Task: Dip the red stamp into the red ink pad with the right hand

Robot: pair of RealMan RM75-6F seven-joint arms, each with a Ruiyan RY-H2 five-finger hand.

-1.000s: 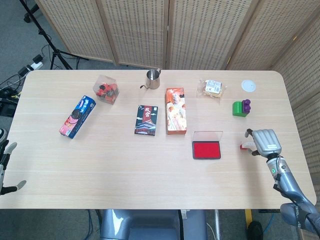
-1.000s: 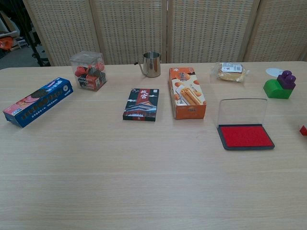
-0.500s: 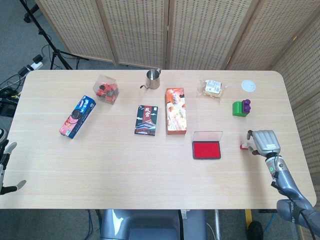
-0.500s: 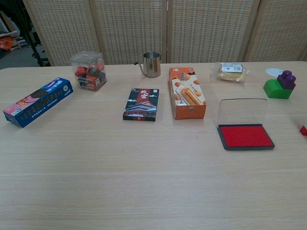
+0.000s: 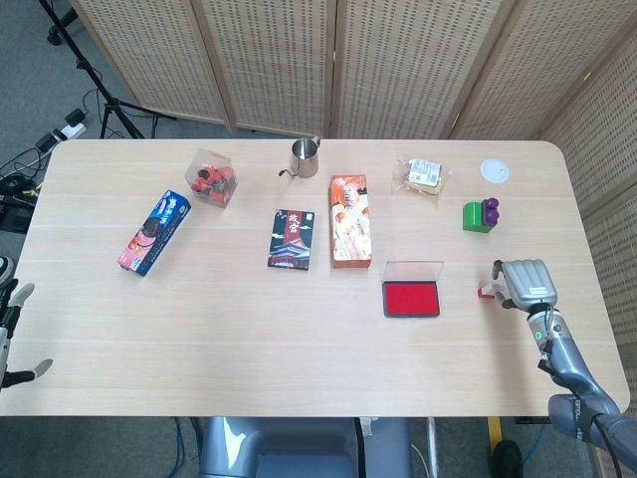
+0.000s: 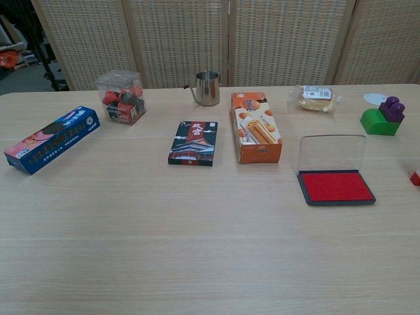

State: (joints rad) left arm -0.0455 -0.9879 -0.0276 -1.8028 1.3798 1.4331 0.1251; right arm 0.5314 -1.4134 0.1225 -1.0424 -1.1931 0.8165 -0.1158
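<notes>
Red stamp (image 5: 485, 291): a small red block with a pale part, lying on the table just right of the ink pad; most of it is hidden by the right hand. In the chest view only a red corner shows at the right edge (image 6: 415, 178).
Handling: it looks small, rigid and light, so it should lift easily but could tip or twist between the fingers; I judge it best taken by its upper body on two opposite sides, leaving the printing face free to point down.
Red ink pad (image 5: 411, 300): a flat dark tray with a bright red pad; its clear lid (image 5: 412, 271) stands open at the far side. It sits near the front right of the table, close to the stamp but not touching it.
Pad handling: the inked surface looks soft, so a light, level press should do; a hard one may shift the shallow tray.
Right hand (image 5: 527, 282): it rests at the stamp, back of the hand up, fingers curled toward it; whether it grips the stamp cannot be told.
Left hand (image 5: 8, 334): low at the left edge, off the table, fingers apart, holding nothing.
Table (image 5: 299, 339): pale wood.
Nearest neighbour: a green and purple toy block (image 5: 482, 214), farther back from the stamp, well clear of the way to the pad.
</notes>
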